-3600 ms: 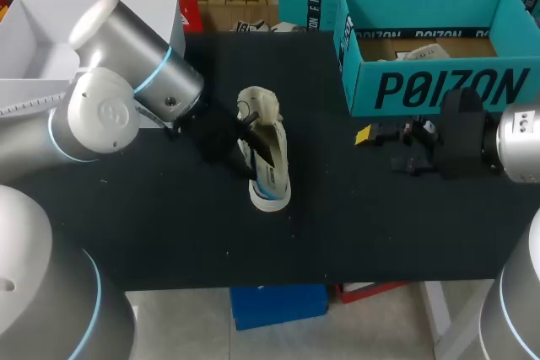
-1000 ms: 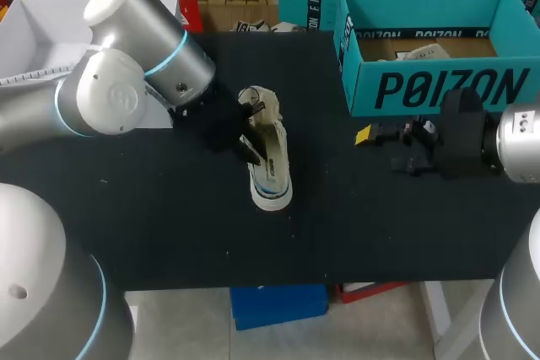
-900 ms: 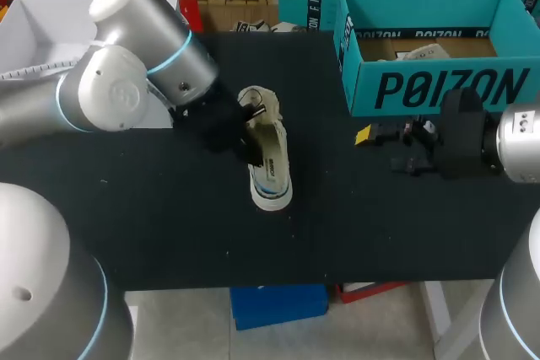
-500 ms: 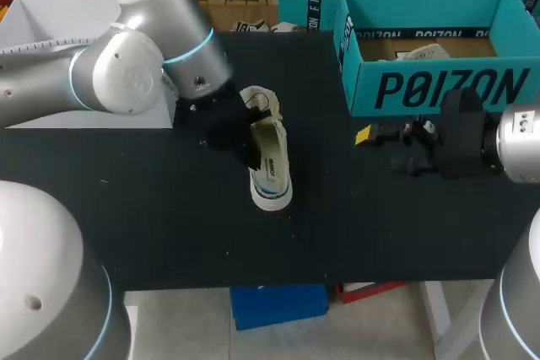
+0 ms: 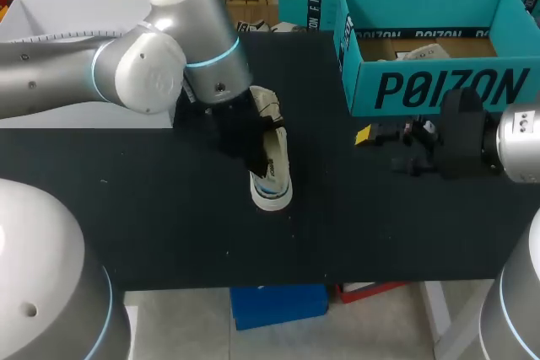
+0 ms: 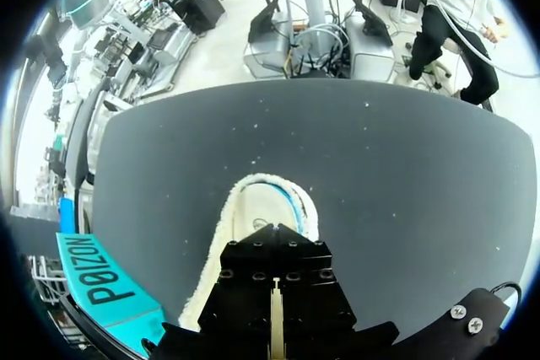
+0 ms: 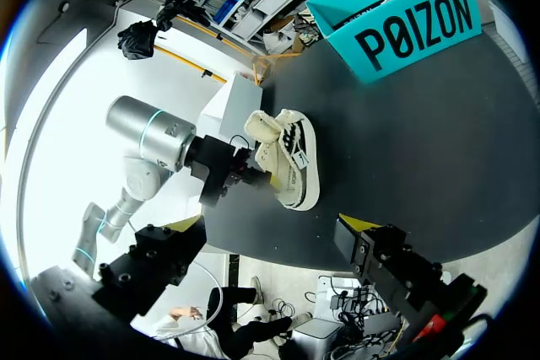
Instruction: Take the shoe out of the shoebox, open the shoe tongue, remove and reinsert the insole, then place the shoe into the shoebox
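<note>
A cream shoe (image 5: 273, 162) lies on the black table (image 5: 169, 225), heel toward the front edge. My left gripper (image 5: 255, 154) is down at the shoe's opening, shut. In the left wrist view the left gripper (image 6: 276, 326) shows a thin pale strip between its closed fingers; I cannot tell what it is. The shoe's heel (image 6: 268, 201) lies just ahead of it. The right wrist view shows the shoe (image 7: 291, 158) with the left gripper (image 7: 256, 176) at its opening. My right gripper (image 5: 369, 135) hovers open and empty in front of the teal shoebox (image 5: 439, 88).
Crumpled paper (image 5: 419, 52) lies inside the teal shoebox at the back right. A white open box (image 5: 59, 31) stands at the back left, behind my left arm. The shoebox (image 7: 409, 18) is just ahead of my right gripper (image 7: 270, 229).
My left arm has swung rightward over the shoe, and its fingers have closed fully. The shoe has hardly shifted. The right arm has stayed still.
</note>
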Action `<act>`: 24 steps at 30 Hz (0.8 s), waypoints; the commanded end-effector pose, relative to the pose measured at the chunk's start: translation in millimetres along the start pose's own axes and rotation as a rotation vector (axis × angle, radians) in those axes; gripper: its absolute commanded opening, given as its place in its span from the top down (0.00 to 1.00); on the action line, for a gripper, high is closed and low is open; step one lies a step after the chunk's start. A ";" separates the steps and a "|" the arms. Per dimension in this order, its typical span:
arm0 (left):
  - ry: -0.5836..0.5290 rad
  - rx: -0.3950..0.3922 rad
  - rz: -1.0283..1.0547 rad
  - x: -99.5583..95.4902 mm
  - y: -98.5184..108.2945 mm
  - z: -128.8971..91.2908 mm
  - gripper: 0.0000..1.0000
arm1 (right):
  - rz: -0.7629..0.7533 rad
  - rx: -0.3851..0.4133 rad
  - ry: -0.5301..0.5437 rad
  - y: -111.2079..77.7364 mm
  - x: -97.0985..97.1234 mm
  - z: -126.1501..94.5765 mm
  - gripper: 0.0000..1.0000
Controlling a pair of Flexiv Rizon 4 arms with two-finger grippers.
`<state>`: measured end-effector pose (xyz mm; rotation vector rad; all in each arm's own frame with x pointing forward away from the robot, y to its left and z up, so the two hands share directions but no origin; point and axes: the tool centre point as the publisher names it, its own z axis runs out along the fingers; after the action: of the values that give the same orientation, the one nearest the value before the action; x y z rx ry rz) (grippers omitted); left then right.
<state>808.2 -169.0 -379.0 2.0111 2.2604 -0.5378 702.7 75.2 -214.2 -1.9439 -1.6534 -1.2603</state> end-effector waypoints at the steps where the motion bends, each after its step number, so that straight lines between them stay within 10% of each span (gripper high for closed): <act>1: 0.014 -0.001 0.000 -3.9 5.0 9.1 1.00 | 0.000 0.001 -0.001 0.1 0.5 0.5 0.00; 24: 0.071 0.043 0.000 -3.9 11.6 38.0 1.00 | 0.000 0.001 -0.001 0.1 0.5 0.5 0.00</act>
<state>811.3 -179.4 -410.6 2.0776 2.3060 -0.5317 702.7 75.2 -214.2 -1.9438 -1.6534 -1.2603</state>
